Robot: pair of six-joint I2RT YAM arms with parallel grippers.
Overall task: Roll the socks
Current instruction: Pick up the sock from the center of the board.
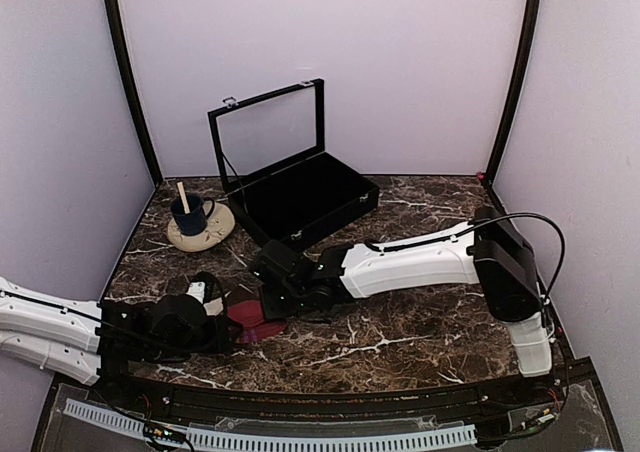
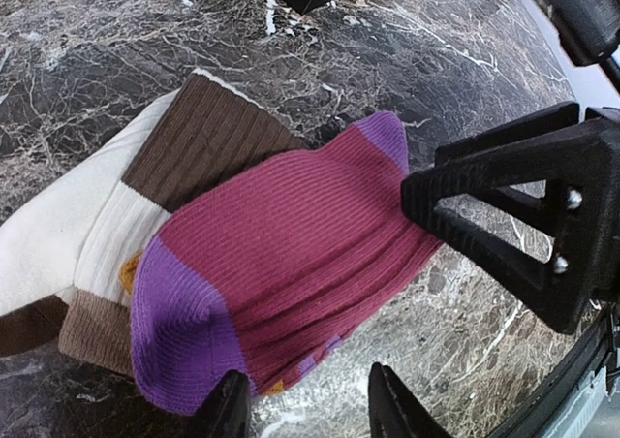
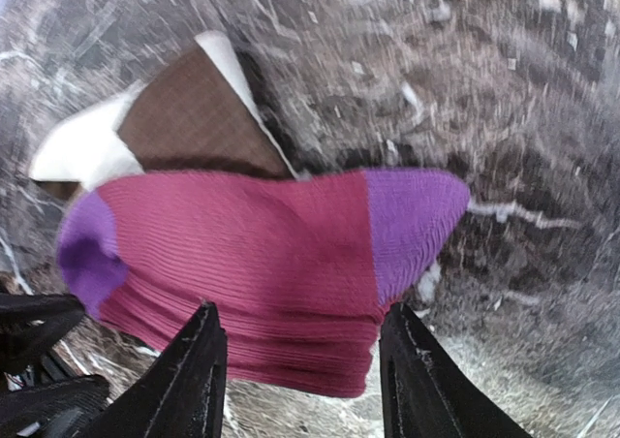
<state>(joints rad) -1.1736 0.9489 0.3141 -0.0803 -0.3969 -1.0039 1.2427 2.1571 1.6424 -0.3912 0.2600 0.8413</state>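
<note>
Down on the table [image 1: 430, 337], toward the front left, between the two arms: pink sock [image 2: 291, 264] laid flat across cream sock [image 2: 58, 234], covering much of it, with purple patches at both ends and the cream one's brown bands poking out behind. Left tool [image 2: 305, 411] open, fingers spread just off the pink sock's near edge, gripping nothing. Right tool [image 3: 305, 360] open too, fingers wide apart and straddling the pink sock's long edge. Touching the cloth by one purple end in the left wrist view, but not pinching it as far as can be told; blurred in its own view.

Likely to handle as light, limp ribbed knit: no stiffness, prone to bunch and slide on the polished marble, stretchy under a pull, nothing breakable. Best to take hold at one end, pinching both layers together at the edge rather than pressing on the flat middle. Worth pinning the far end with the other tool while turning the roll, otherwise apt to drag along the table or peel the top sock off the lower one.
</note>
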